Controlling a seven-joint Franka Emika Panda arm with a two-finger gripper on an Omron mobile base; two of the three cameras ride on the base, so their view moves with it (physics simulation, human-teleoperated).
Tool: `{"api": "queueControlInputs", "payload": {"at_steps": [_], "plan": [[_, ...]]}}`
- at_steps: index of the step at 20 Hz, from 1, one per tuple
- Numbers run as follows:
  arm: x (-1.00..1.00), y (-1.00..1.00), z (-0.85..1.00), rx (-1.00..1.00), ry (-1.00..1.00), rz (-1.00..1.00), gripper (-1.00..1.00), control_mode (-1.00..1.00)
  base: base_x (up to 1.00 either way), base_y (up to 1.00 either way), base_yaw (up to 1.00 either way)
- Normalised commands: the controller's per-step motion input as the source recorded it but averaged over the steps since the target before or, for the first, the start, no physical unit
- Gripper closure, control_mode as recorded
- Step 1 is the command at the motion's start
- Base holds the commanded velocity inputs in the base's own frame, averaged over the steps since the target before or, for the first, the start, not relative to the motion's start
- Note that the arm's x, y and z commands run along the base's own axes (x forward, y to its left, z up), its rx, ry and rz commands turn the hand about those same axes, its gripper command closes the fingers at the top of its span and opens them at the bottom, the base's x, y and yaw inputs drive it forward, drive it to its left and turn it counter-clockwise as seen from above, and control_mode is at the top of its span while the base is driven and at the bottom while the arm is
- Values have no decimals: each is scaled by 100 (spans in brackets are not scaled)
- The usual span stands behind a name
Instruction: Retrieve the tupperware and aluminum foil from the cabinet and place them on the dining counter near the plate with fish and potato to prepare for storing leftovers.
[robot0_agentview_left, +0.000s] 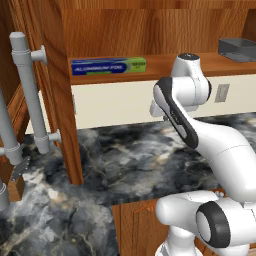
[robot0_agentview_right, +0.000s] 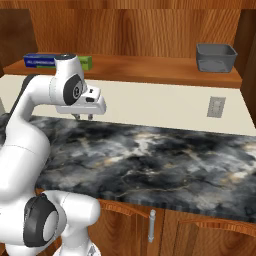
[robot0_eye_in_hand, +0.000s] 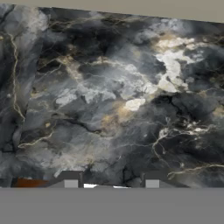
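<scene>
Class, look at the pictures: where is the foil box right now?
The foil box lies on the cabinet shelf at its left end, far from the grey container at the right end.

Both base views look forward and down from behind the arm, sharing the marbled counter (robot0_agentview_left: 130, 165) and cabinet shelf (robot0_agentview_right: 150, 67). The hand view faces straight down, close above that counter

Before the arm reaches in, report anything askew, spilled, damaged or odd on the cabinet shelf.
Nothing stands out. The foil box lies flat along the shelf's front edge at one end, and the grey container sits upright at the other end, well apart. No spill or damage shows. The gripper hangs over the marbled counter, holding nothing.
</scene>
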Motion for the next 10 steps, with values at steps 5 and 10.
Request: {"api": "queueControlInputs", "payload": {"at_steps": [5, 10], "plan": [[0, -2, 0, 3, 0, 0, -100, -100, 0, 0, 0], [0, 0, 0, 0, 0, 0, -100, -100, 0, 0, 0]]}}
